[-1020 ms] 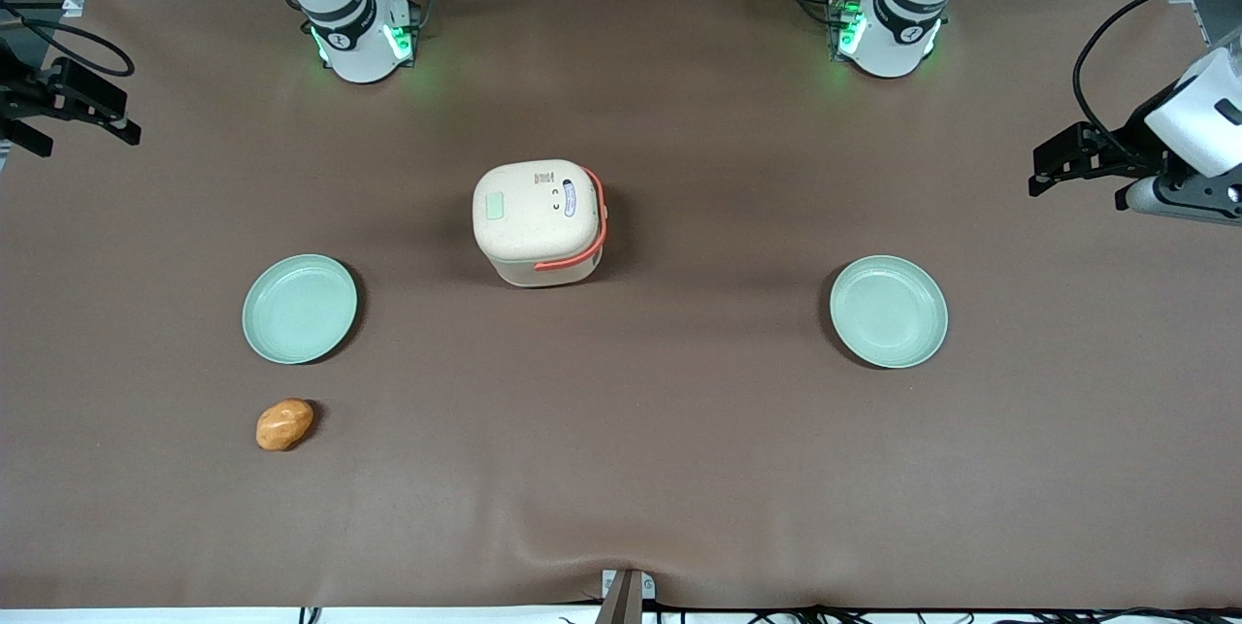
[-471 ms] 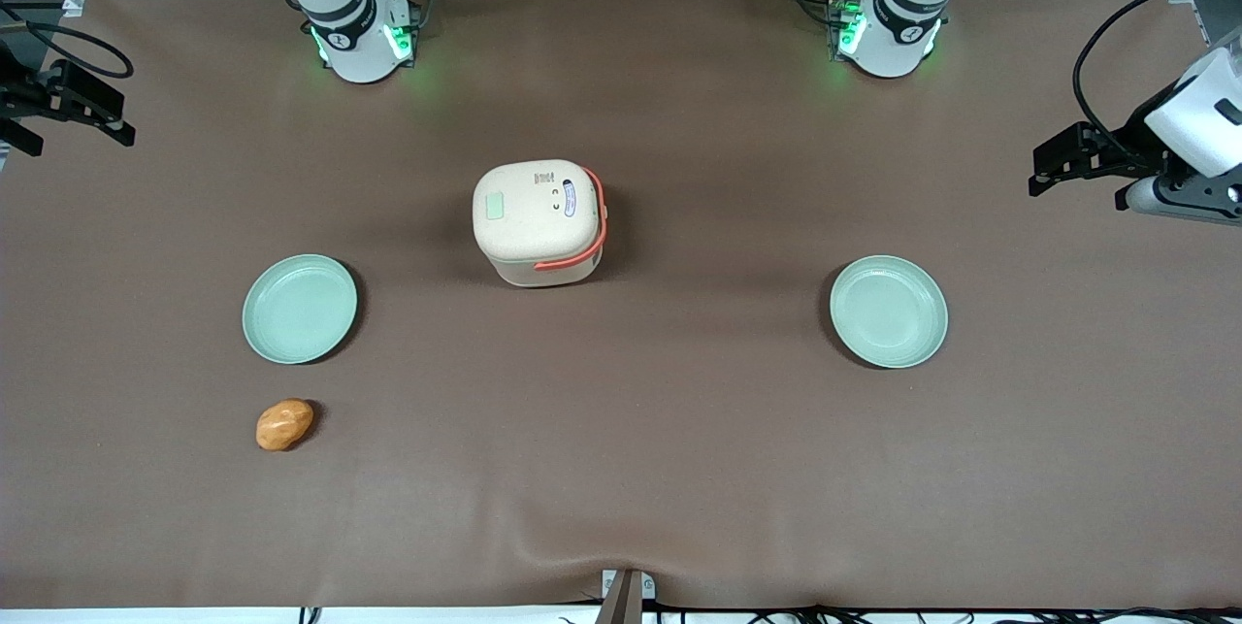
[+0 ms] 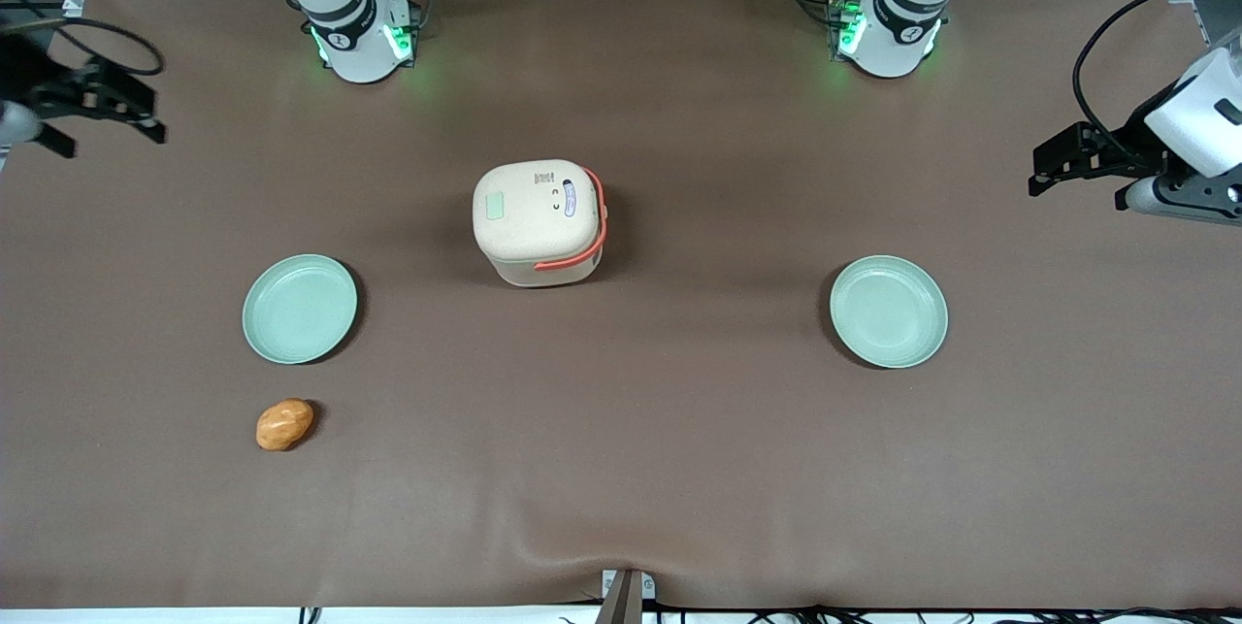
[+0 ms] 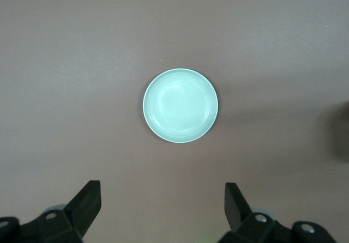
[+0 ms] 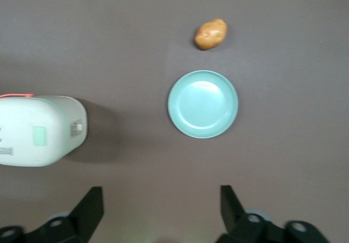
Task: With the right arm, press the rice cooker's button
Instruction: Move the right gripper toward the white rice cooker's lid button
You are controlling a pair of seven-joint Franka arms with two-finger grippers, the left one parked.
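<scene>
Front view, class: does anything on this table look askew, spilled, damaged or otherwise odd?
Nothing stands out. The rice cooker stands upright, lid shut, two green plates lie flat and bare, and a potato lies alone near the front camera. The gripper, fingers open, hangs at the working arm's end of the table.

Cream rice cooker (image 3: 539,216) with coral handle, black gripper (image 3: 92,105), mint plates (image 3: 300,308), brown table (image 3: 679,469)
</scene>
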